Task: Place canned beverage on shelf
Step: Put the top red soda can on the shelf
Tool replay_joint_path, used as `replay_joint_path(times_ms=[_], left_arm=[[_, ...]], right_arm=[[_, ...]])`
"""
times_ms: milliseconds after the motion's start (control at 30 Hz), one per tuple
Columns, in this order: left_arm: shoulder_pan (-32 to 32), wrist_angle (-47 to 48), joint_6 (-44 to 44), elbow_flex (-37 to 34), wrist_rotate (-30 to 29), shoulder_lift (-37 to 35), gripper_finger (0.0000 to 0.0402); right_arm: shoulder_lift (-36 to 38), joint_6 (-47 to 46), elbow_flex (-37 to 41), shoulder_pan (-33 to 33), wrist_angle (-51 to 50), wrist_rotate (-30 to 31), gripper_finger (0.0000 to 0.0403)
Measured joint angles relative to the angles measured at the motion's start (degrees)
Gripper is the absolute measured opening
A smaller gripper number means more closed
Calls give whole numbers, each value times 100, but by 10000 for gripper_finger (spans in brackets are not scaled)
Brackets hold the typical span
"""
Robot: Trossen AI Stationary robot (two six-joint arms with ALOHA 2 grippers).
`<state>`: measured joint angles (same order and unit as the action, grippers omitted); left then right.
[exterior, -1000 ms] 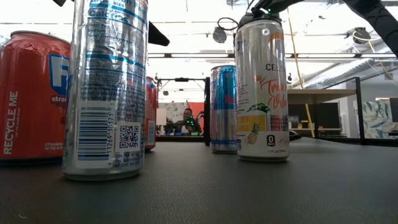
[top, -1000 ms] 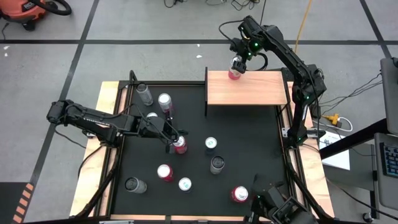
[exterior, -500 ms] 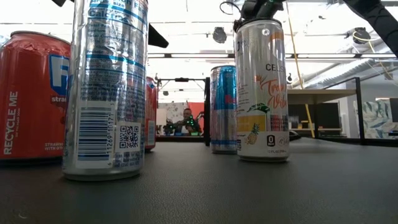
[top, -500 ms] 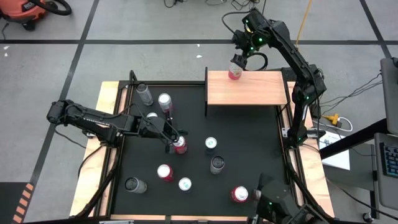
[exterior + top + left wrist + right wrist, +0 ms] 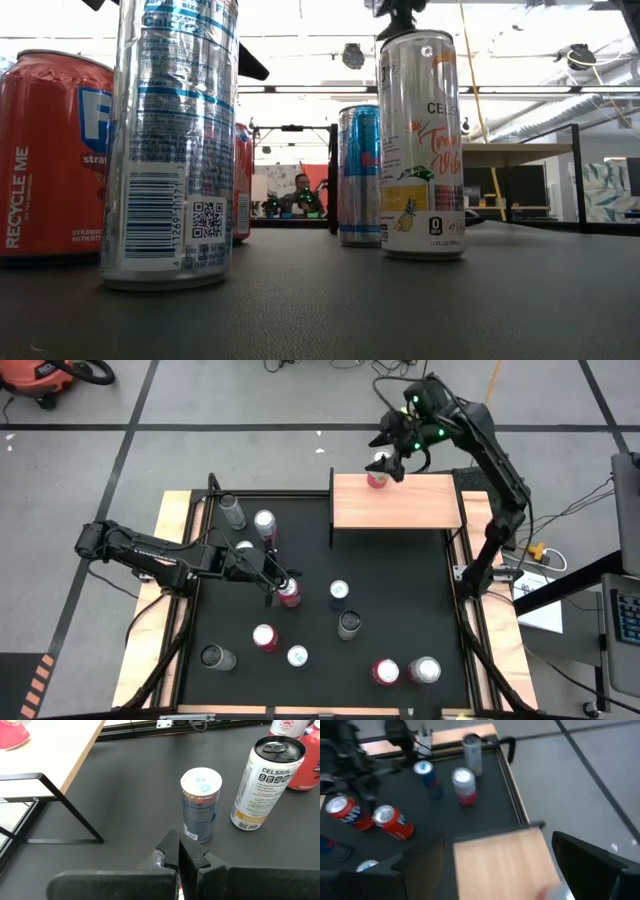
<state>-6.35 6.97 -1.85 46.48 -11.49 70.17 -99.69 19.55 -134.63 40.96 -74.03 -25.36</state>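
The shelf (image 5: 395, 502), a light-wood board on a black frame, stands at the mat's far right. A pink-red can (image 5: 378, 478) stands upright on its far left corner. My right gripper (image 5: 391, 446) hangs open above and just beyond that can, clear of it. The right wrist view shows the board (image 5: 500, 860) below it. My left gripper (image 5: 277, 582) is shut over the middle of the black mat, beside a red can (image 5: 289, 593). Ahead of the shut left gripper (image 5: 179, 854) stand a blue can (image 5: 200, 805) and a white can (image 5: 265, 782).
Several more cans stand scattered on the black mat (image 5: 400, 590), among them ones at the far left (image 5: 232, 510), middle (image 5: 349, 623) and near right (image 5: 425, 670). Wooden strips (image 5: 175, 560) line the table's sides. The shelf board to the right of the can is bare.
My right gripper has risen from the can on the shelf and drawn back toward the far right, staying open. The can stays upright on the shelf's far left corner.
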Motion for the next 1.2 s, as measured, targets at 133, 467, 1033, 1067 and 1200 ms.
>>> replay_joint_path(times_ms=[133, 467, 1033, 1067, 1200], left_arm=[[1, -1, 2, 0, -127, 0, 0], [0, 3, -45, 0, -138, -1, 0], [-183, 45, 1, 0, 83, -9, 0], [-187, 110, 1, 0, 83, -35, 0], [-188, 415, -62, 0, 71, -213, 0]], right_arm=[[189, -313, 2, -888, 5, 756, 336], [291, -1893, 398, -3158, -593, 2557, 323], [1757, -3861, 5186, -5865, 3061, 4866, 322], [1827, -3879, 5452, -5916, 3395, 4933, 322], [1934, -3784, 6329, -5985, 4513, 4979, 322]])
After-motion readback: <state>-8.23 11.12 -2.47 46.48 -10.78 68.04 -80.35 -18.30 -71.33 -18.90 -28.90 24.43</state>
